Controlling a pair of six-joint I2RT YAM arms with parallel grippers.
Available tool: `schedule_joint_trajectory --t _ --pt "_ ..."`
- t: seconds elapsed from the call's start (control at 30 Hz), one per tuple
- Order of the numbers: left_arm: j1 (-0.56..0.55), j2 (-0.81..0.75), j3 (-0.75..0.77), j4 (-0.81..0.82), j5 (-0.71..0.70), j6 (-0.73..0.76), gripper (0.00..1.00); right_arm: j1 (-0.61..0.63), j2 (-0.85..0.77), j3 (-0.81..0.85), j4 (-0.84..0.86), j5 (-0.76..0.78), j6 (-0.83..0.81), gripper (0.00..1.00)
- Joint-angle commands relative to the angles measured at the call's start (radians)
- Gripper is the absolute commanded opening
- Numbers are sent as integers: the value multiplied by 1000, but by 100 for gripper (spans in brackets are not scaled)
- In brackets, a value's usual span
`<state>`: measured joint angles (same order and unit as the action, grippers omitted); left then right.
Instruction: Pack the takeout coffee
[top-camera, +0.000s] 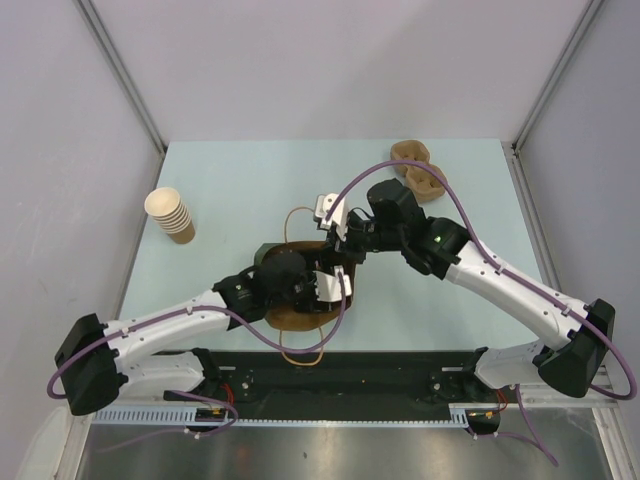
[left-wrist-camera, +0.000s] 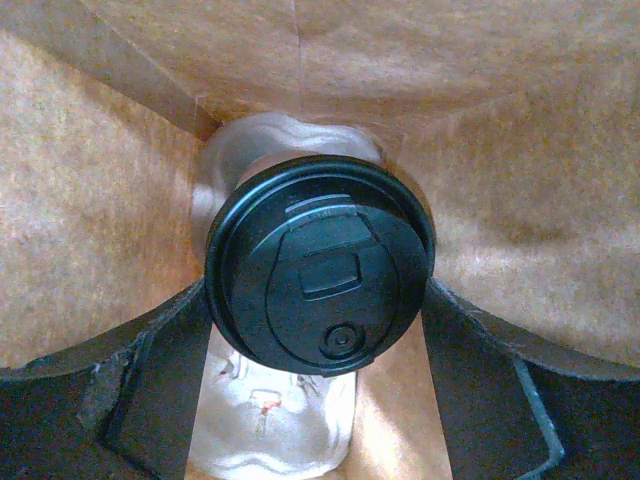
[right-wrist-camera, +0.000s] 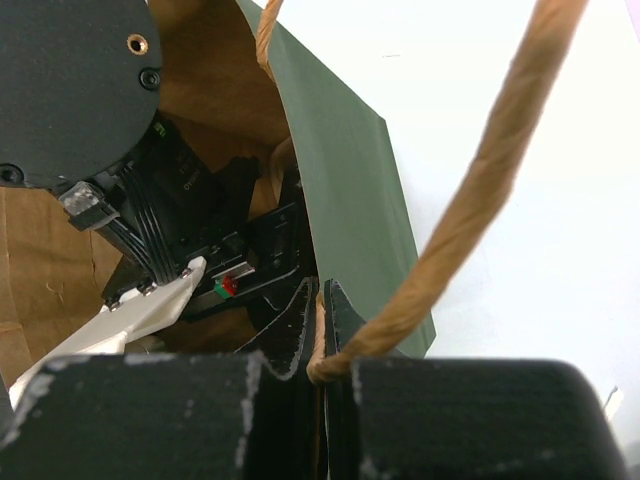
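I see the takeout coffee (left-wrist-camera: 320, 250) inside the paper bag (top-camera: 285, 320), black lid facing up. My left gripper (left-wrist-camera: 318, 292) is down in the bag, grasping the cup with a finger against each side of the lid. My right gripper (right-wrist-camera: 322, 310) is clenched on the bag rim at the twine handle (right-wrist-camera: 480, 190). Cup stack (top-camera: 170, 215) is well left of the bag.

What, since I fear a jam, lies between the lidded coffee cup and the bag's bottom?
Inside the brown paper bag, the left pincer flanks the takeout coffee cup with round black plastic lid. Only a moulded cup carrier lies beneath it on the bag floor.
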<state>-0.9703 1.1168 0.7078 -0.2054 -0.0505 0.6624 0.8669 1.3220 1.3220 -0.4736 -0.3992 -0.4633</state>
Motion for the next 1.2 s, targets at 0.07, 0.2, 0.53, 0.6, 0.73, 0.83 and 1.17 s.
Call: schedule_joint_trajectory --t 0.07,0.2,0.53,0.6,0.73,0.83,1.17 --pt "-4 -25 48 -46 -12 -50 0 -3 -32 8 81 -82 6 0" --pt "-4 1 56 -51 -31 -56 0 -3 -30 8 87 -96 3 0" --pt "44 101 111 -106 21 -93 0 -54 -14 8 81 -214 5 0" --pt "77 127 127 -127 41 -107 0 -63 -10 16 72 -233 2 0" --pt "120 169 174 -157 104 -107 0 -101 19 31 72 -306 29 0" --pt "133 199 197 -173 139 -95 0 -137 54 54 64 -358 40 0" --pt "185 285 246 -195 202 -93 0 -209 141 112 30 -448 46 0"
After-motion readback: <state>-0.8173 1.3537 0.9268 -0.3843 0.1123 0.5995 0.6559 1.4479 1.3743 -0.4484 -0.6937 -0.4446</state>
